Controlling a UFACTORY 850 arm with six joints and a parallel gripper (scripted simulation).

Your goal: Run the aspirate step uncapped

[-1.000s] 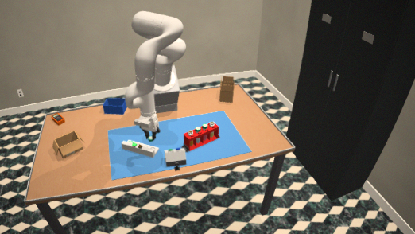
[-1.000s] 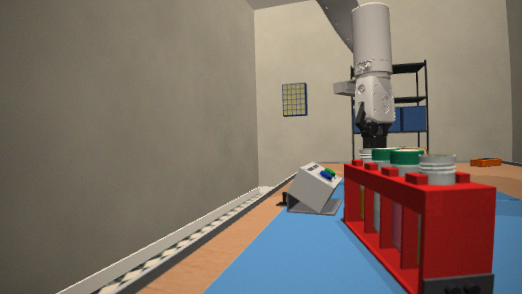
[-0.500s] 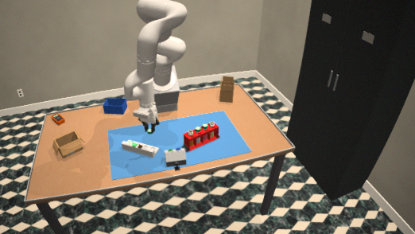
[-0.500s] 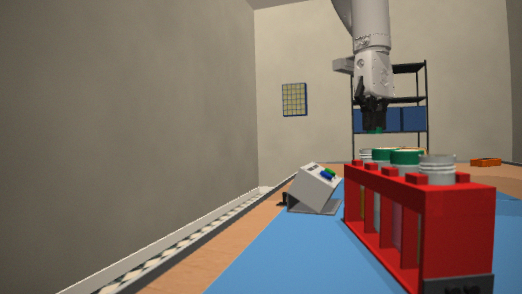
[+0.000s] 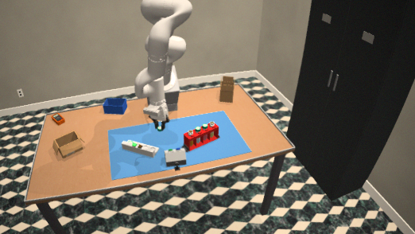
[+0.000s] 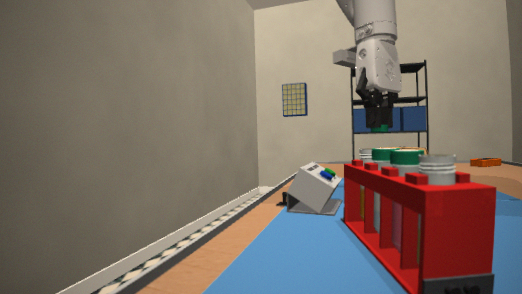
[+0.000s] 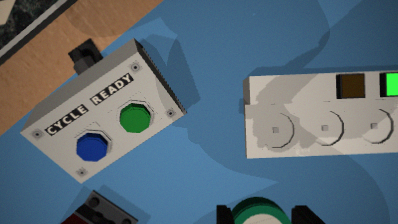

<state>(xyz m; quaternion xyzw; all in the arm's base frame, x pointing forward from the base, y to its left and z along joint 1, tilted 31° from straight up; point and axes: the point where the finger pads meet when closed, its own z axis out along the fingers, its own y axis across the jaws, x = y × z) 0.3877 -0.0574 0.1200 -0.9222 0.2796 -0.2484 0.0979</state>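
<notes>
Green round screw cap (image 5: 160, 128) (image 6: 380, 128) (image 7: 256, 202) is off its tube, up above the blue mat (image 5: 135, 169) (image 6: 250, 250) (image 7: 215, 35), pinched in the gripper (image 5: 160, 125) (image 6: 381, 121) (image 7: 264, 216), fingers part-closed on its sides. White cap tray (image 5: 149, 150) (image 7: 295, 151): green lamp (image 5: 134, 144) (image 7: 392, 84) lit, amber one (image 5: 140, 146) (image 7: 352, 86) dark, three nests in wrist view bare. Red decapping station (image 5: 201, 138) (image 6: 457, 230): both end tubes open, middle two green-capped; grey housing (image 5: 175, 157) (image 6: 311, 189) (image 7: 107, 124) with blue CYCLE (image 6: 326, 175) (image 7: 92, 146) and green READY (image 6: 330, 171) (image 7: 135, 117) keys sits between station and tray.
</notes>
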